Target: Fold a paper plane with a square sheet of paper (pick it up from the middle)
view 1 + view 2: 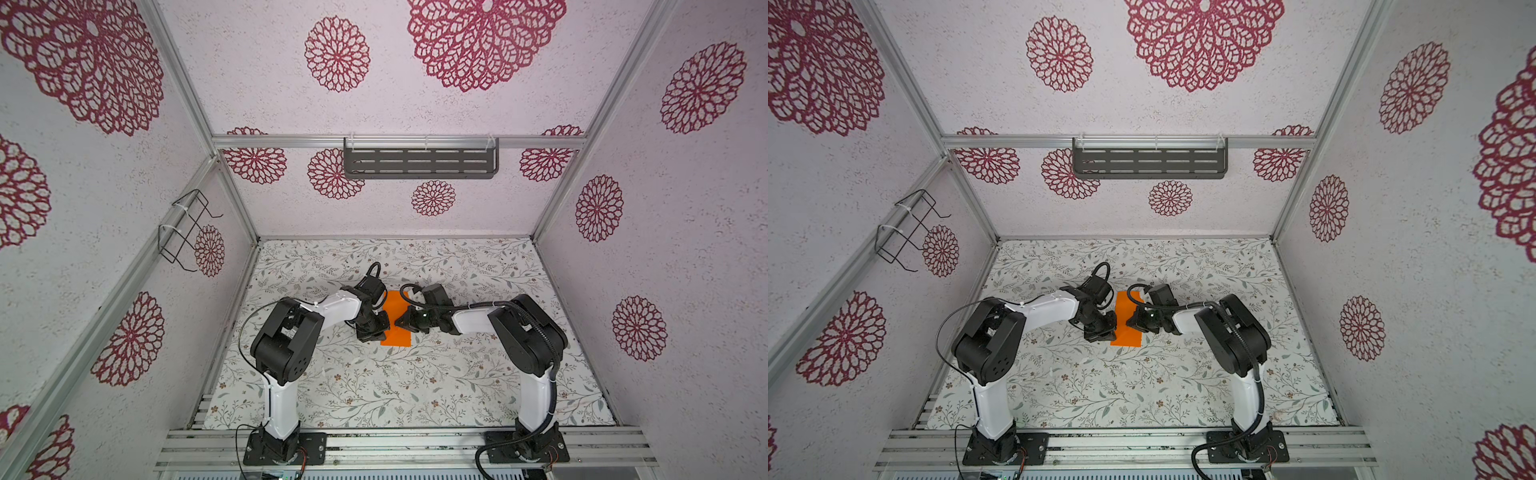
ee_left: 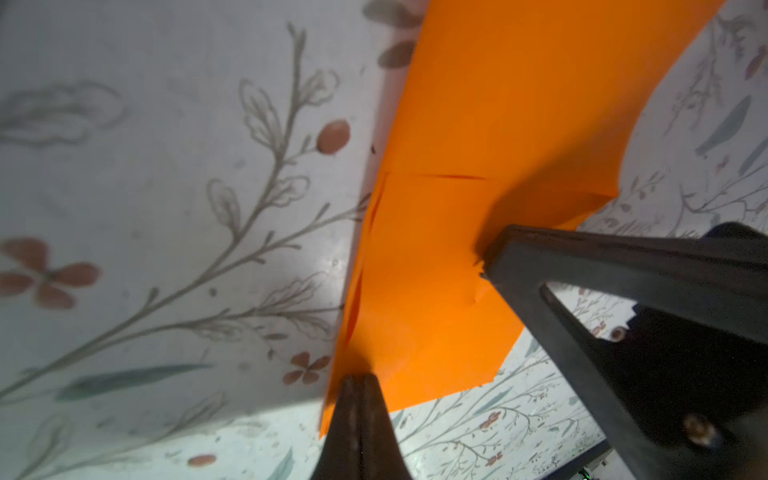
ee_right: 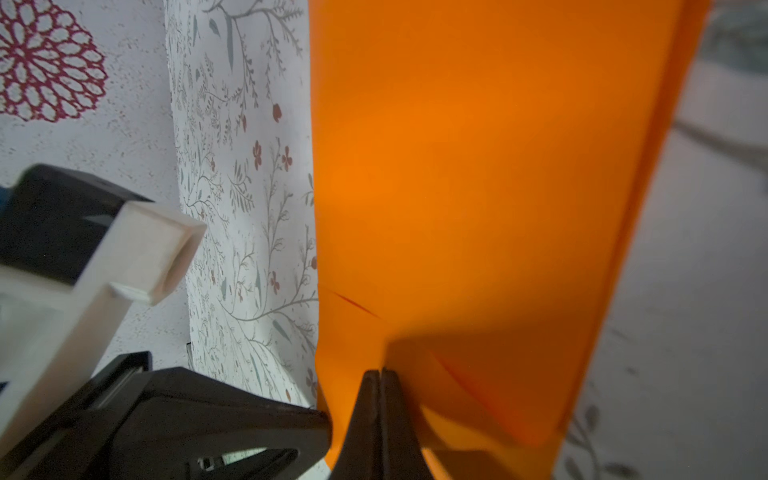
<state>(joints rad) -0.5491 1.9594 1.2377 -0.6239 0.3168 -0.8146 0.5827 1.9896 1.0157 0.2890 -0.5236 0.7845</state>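
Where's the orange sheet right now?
In both top views the square sheet of paper is near the middle of the table, with the left gripper pinching its left edge and the right gripper its right edge.

Looked down from high overhead in both top views; shared the orange sheet (image 2: 478, 124), close, from both wrists.

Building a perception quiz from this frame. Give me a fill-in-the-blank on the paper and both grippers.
1. The sheet of paper is bright ___.
2. The left gripper is ___ on the paper's edge.
3. The right gripper pinches the same sheet, so ___ grippers hold it.
Missing words: orange; shut; two.
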